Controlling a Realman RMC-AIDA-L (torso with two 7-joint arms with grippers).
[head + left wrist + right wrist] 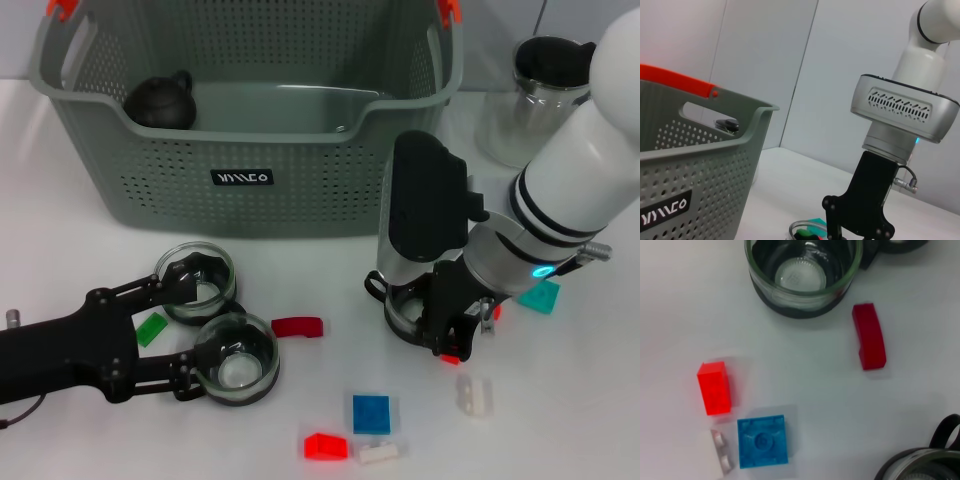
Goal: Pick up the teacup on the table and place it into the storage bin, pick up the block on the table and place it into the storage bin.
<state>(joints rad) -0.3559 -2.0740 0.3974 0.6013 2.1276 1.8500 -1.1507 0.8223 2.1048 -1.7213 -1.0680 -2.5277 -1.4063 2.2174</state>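
Evidently the teacup step was in hand: the left claw hung above the worktop in front of the bin, its black fingers apart above a glass cup, with a second cup just behind, toward the bin. The right claw stood over a third cup in front of the bin's far corner; whether it gripped I could not tell. Next, I judged, the right claw needed to clamp, lift clear of the rim and cross over the bin. Only the head view showed a dark teapot already inside. The right wrist view showed the blocks plainly: a red block, a blue block and a curved red piece lay separate.
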